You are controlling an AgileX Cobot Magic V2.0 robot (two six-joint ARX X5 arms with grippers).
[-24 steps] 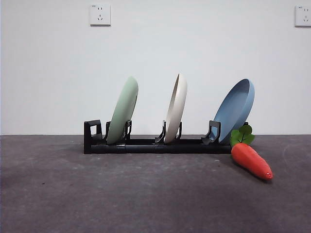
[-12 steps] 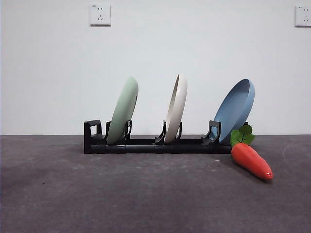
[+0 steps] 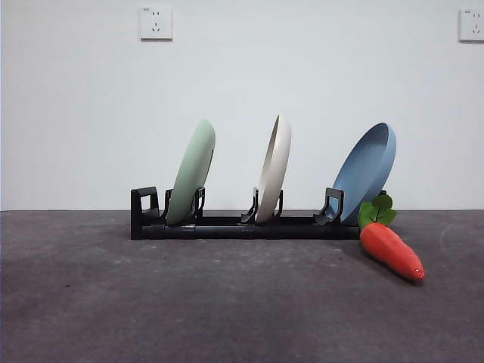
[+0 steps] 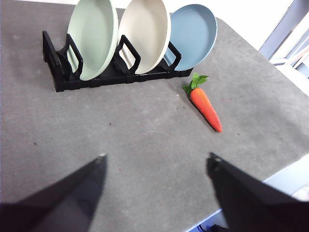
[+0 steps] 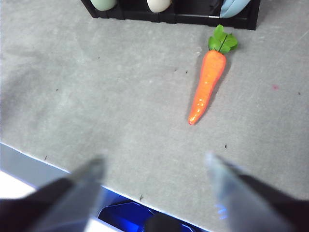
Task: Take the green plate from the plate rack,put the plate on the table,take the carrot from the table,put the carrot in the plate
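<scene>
On the rack (image 3: 242, 227), the green plate (image 3: 191, 172) stood as before; the carrot (image 3: 392, 250) lay by the rack's end; nothing had moved; left gripper (image 4: 155, 162) and right gripper (image 5: 153, 164) were wide open, empty; the job hadn't started.

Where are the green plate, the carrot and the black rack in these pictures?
green plate (image 3: 192, 172), front view, middle of its back face.
carrot (image 5: 207, 88), right wrist view, middle of the orange body.
plate rack (image 3: 224, 227), front view, on its base bar.

green plate (image 3: 191, 172) matt plastic | carrot (image 3: 391, 250) glossy | table (image 3: 227, 302) mottled matt
</scene>
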